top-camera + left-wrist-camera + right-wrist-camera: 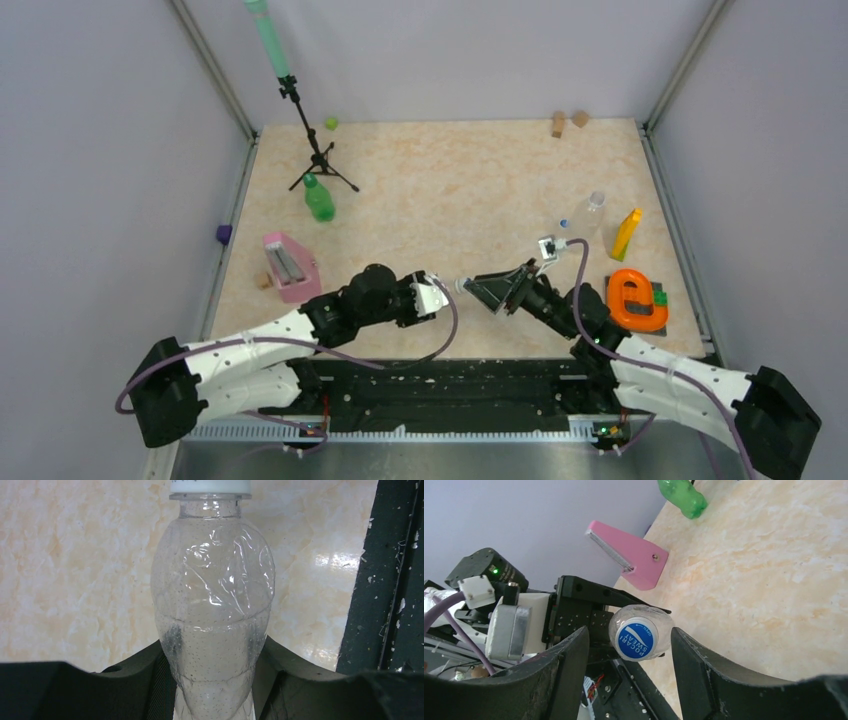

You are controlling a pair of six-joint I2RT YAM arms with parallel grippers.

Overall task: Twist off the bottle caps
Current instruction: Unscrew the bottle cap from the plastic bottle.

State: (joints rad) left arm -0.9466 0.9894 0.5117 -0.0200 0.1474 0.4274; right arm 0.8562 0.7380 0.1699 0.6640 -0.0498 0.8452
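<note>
Bright, even light; glare on table [329,560]; wrist-cam fingers [724,680] soft-focus.

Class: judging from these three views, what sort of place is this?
Probably a robotics lab test cell: two arms bolted to a tabletop enclosed by plain walls, the left gripper holding a clear bottle, with props like a pink block and tripod around.

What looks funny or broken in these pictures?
The clear bottle held in the left gripper looks crumpled: its plastic wall is dented and creased near the top. A second bottle stands upright by the yellow block, with its cap off.
</note>
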